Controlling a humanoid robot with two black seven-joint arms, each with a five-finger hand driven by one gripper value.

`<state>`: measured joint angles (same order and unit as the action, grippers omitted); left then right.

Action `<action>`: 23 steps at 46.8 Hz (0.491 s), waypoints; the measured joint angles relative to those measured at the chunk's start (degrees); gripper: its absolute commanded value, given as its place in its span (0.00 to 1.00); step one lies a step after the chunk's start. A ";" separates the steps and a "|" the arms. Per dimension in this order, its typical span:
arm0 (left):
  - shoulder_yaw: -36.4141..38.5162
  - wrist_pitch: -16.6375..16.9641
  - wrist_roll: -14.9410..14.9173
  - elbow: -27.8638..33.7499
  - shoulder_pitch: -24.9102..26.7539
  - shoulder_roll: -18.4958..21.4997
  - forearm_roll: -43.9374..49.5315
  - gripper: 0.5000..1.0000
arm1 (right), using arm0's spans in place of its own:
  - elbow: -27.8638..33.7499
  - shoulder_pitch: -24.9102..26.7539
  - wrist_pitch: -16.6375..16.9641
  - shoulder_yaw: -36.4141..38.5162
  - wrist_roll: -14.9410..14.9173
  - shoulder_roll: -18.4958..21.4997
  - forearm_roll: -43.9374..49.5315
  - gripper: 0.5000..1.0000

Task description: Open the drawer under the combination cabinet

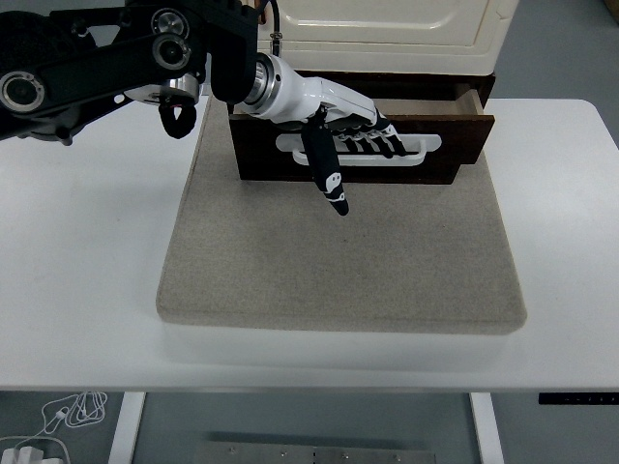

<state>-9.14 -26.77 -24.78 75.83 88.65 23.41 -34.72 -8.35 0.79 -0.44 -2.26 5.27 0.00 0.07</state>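
Fingers (372, 135) curled through white handle (426, 155) | dark brown drawer (455, 145) partly out beneath cream cabinet (387, 19)

I see the grey felt mat (338, 261) lying on the white worktop (87, 251); the dark wooden drawer (455, 145) sits at its back, under the cream cabinet (387, 21).

Dark brown drawer (445, 130) with a white handle (426, 150), under a cream cabinet (387, 21).
The left hand (338, 121) is white with black fingers (327, 169); its arm is black. Beneath it lies a grey-beige mat (338, 261), perhaps faintly speckled, on a white table (77, 290).
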 measured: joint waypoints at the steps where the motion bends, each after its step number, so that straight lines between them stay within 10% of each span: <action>1: 0.00 -0.05 0.00 0.08 0.01 0.02 0.00 1.00 | 0.00 0.00 0.00 -0.01 0.00 0.00 0.00 0.86; 23: 0.00 -0.35 0.00 0.90 0.64 0.05 1.15 1.00 | 0.00 0.00 0.00 -0.01 -0.01 0.00 -0.01 0.86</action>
<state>-9.14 -27.12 -24.79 76.73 89.29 23.46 -33.57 -8.35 0.79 -0.44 -2.28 5.27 0.00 0.07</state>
